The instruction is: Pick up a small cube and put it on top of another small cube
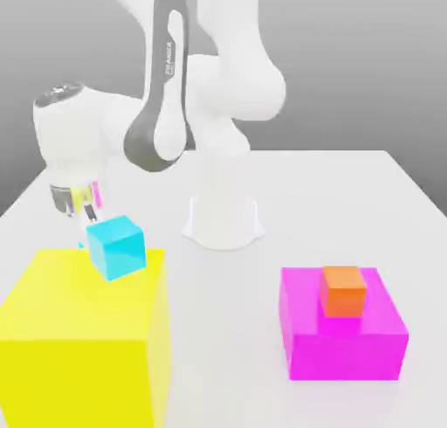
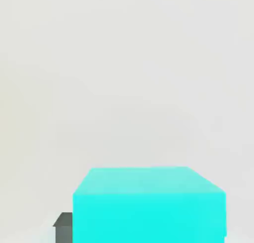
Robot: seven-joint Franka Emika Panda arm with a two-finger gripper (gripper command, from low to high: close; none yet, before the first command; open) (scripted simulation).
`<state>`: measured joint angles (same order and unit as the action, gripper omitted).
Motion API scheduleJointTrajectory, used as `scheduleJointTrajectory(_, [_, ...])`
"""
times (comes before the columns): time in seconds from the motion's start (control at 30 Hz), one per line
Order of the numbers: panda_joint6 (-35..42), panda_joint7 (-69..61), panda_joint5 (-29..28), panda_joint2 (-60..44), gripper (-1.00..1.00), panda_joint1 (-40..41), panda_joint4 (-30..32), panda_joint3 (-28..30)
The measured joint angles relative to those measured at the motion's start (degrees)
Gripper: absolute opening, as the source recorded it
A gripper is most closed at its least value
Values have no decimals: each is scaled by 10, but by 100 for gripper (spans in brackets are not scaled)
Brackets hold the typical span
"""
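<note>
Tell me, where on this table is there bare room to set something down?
The white table is bare between the yellow block and the pink block, and along the far edge on the exterior view's right. It is crowded near the yellow block, where the gripper holds a cyan cube. An orange cube tops the pink block.

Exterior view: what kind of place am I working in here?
Most likely a simulated tabletop test scene: a bare white table against a grey backdrop, with plain coloured blocks, namely a yellow block, a magenta block, an orange cube and a cyan cube.
</note>
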<state>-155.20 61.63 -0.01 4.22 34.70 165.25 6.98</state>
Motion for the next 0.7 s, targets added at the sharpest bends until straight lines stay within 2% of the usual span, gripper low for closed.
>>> scheduleJointTrajectory(0.2, [81, -109, -17, -11, -100, 0, -40, 10])
scheduleJointTrajectory(0.43, [238, -190, 37, -27, -100, 13, -178, 27])
scheduleJointTrajectory(0.57, [309, -123, 103, -9, -100, 4, -249, 21])
scheduleJointTrajectory(0.7, [337, -30, 106, 28, -100, -24, -264, -6])
